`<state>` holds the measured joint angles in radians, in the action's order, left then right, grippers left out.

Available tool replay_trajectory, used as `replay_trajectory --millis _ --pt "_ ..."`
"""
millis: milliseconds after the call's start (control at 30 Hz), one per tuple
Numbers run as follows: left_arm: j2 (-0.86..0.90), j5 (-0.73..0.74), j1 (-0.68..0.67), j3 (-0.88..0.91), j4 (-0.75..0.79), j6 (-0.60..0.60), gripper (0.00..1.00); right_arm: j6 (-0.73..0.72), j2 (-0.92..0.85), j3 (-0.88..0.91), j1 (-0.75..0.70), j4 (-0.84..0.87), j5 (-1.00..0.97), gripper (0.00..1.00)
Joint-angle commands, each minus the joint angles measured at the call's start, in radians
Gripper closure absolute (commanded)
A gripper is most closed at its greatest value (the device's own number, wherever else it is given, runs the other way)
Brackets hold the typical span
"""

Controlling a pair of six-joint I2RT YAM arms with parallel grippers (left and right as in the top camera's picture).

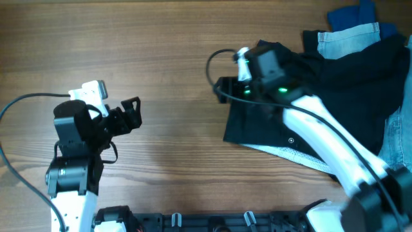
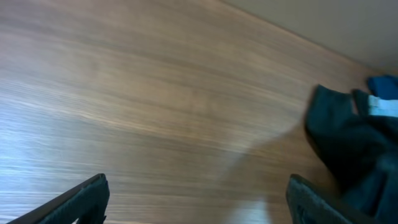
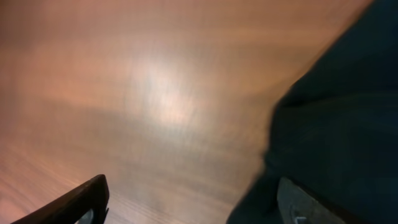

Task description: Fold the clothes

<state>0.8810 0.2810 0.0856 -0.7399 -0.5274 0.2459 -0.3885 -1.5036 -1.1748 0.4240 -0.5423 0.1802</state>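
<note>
A dark navy garment [image 1: 335, 96] lies spread at the right of the wooden table, its left edge near the table's middle. It also shows in the left wrist view [image 2: 348, 143] and the right wrist view [image 3: 336, 124]. A light denim piece [image 1: 344, 38] and a blue cloth [image 1: 354, 14] lie at the garment's far edge. My right gripper [image 1: 225, 90] is open and empty over the garment's left edge, one finger above cloth [image 3: 193, 202]. My left gripper [image 1: 132, 113] is open and empty over bare wood at the left [image 2: 198, 199].
The wooden table [image 1: 161, 51] is bare left of the garment. A pale grey-blue cloth [image 1: 396, 138] and a white lining strip [image 1: 290, 153] show at the garment's right and near edges. Cables trail from both arms. A black rail [image 1: 212, 222] runs along the front edge.
</note>
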Motion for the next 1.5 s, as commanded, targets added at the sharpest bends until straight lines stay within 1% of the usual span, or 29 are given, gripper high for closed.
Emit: replay_trajectory --millis 0,67,133,167,200,233,300,333,433,467,567,600,633,667,733,767,800,867,933,967,1067,1133,1200,1233,1267,1300,1367,1400,1467 --pt "0.109 0.147 -0.039 -0.017 0.009 0.147 0.13 0.005 0.144 -0.011 -0.077 -0.040 -0.076 0.11" --pt "0.192 0.183 -0.097 -0.017 0.030 0.182 0.15 0.028 0.175 -0.011 -0.113 -0.092 -0.075 0.08" --pt "0.277 0.187 -0.178 -0.017 0.071 0.186 0.18 0.098 0.178 -0.011 -0.125 -0.146 -0.040 0.08" --pt "0.309 0.187 -0.212 -0.017 0.095 0.190 0.18 0.104 0.178 -0.011 -0.124 -0.179 -0.059 0.08" --pt "0.349 0.187 -0.261 -0.017 0.132 0.200 0.17 0.095 0.178 -0.011 -0.124 -0.210 -0.095 0.07" --pt "0.390 0.187 -0.311 -0.017 0.174 0.218 0.16 0.060 0.178 -0.011 -0.124 -0.257 -0.171 0.03" --pt "0.468 0.187 -0.403 -0.017 0.253 0.273 0.15 -0.007 0.178 -0.011 -0.124 -0.304 -0.272 0.01" --pt "0.508 0.186 -0.447 -0.017 0.290 0.319 0.15 -0.035 0.178 -0.011 -0.124 -0.327 -0.307 0.01" --pt "0.645 0.186 -0.571 -0.017 0.373 0.570 0.15 -0.093 0.178 -0.011 -0.124 -0.364 -0.341 0.01" --pt "0.691 0.185 -0.606 -0.017 0.401 0.626 0.15 -0.094 0.178 -0.011 -0.124 -0.364 -0.342 0.01" --pt "0.801 0.186 -0.681 -0.017 0.467 0.705 0.16 -0.111 0.178 -0.011 -0.124 -0.364 -0.342 0.01" --pt "0.838 0.186 -0.706 -0.017 0.495 0.737 0.19 -0.111 0.178 -0.011 -0.124 -0.365 -0.342 0.01" --pt "0.871 0.187 -0.732 -0.017 0.522 0.766 0.31 -0.110 0.178 -0.011 -0.124 -0.368 -0.342 0.01" --pt "0.901 0.186 -0.771 -0.017 0.541 0.792 0.34 -0.109 0.178 -0.011 -0.124 -0.369 -0.345 0.00" --pt "0.909 0.169 -0.803 -0.017 0.549 0.791 0.39 -0.109 0.178 -0.011 -0.125 -0.368 -0.350 0.00" --pt "0.909 0.162 -0.807 -0.017 0.557 0.791 0.46 -0.109 0.178 -0.011 -0.125 -0.368 -0.350 0.01" --pt "0.909 0.160 -0.808 -0.017 0.574 0.791 0.55 -0.109 0.178 -0.011 -0.124 -0.368 -0.351 0.00" --pt "0.909 0.159 -0.808 -0.017 0.589 0.790 0.71 -0.109 0.178 -0.011 -0.124 -0.368 -0.353 0.00" --pt "0.909 0.159 -0.808 -0.017 0.588 0.791 0.96 -0.109 0.178 -0.011 -0.124 -0.368 -0.354 0.01" --pt "0.909 0.159 -0.808 -0.017 0.589 0.790 0.96 -0.109 0.178 -0.011 -0.124 -0.369 -0.354 0.00" --pt "0.882 0.168 -0.763 -0.017 0.546 0.737 0.96 -0.109 0.178 -0.011 -0.125 -0.383 -0.381 0.00" --pt "0.811 0.171 -0.666 -0.017 0.428 0.642 0.96 -0.108 0.178 -0.011 -0.125 -0.391 -0.399 0.00" --pt "0.705 0.171 -0.498 -0.019 0.292 0.483 0.96 -0.109 0.178 -0.011 -0.125 -0.391 -0.402 0.01" --pt "0.646 0.163 -0.385 -0.028 0.225 0.397 0.96 -0.109 0.178 -0.011 -0.125 -0.390 -0.402 0.01" --pt "0.600 0.143 -0.275 -0.042 0.183 0.340 0.96 -0.108 0.178 -0.011 -0.125 -0.390 -0.402 0.01" --pt "0.550 0.123 -0.114 -0.071 0.168 0.305 0.96 -0.109 0.178 -0.011 -0.125 -0.390 -0.402 0.01" --pt "0.525 0.123 0.070 -0.117 0.205 0.305 0.96 -0.109 0.178 -0.011 -0.125 -0.390 -0.401 0.00" --pt "0.525 0.134 0.170 -0.152 0.225 0.308 0.81 -0.109 0.178 -0.011 -0.125 -0.389 -0.401 0.00" --pt "0.526 0.191 0.252 -0.164 0.242 0.308 0.00 -0.110 0.178 -0.011 -0.124 -0.389 -0.401 0.00"
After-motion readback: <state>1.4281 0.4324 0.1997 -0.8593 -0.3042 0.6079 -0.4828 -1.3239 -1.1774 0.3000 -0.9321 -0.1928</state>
